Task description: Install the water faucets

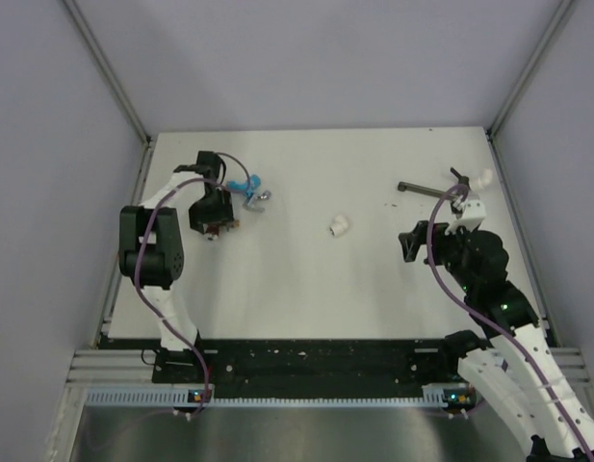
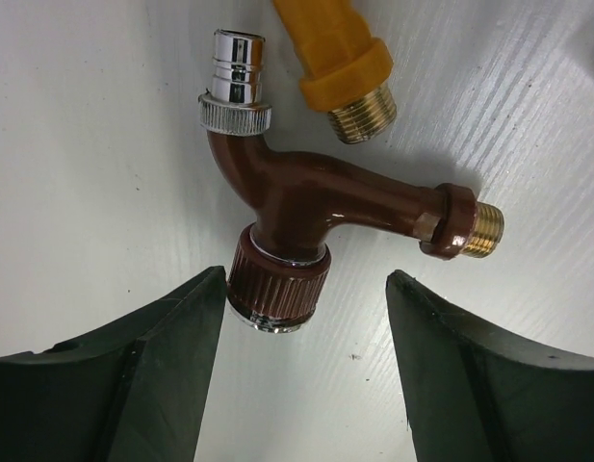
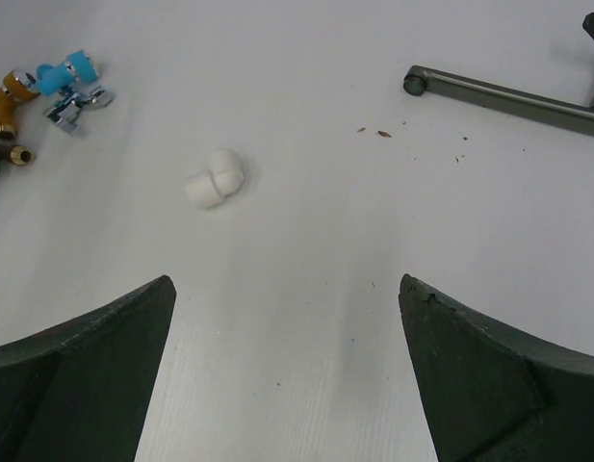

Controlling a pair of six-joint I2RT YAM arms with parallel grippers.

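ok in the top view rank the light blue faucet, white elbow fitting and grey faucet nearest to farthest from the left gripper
1. light blue faucet, close by the left gripper, back left
2. white elbow fitting, mid-table
3. grey faucet, far right side

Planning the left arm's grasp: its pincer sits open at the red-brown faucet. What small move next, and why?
Probably advance the left pincer slightly, then close on the red-brown faucet: only its ribbed knob lies between the open fingertips, and the orange faucet lies beyond the tips.

Lab bench (image 1: 306, 289) inside aluminium-framed enclosure (image 1: 108, 67)
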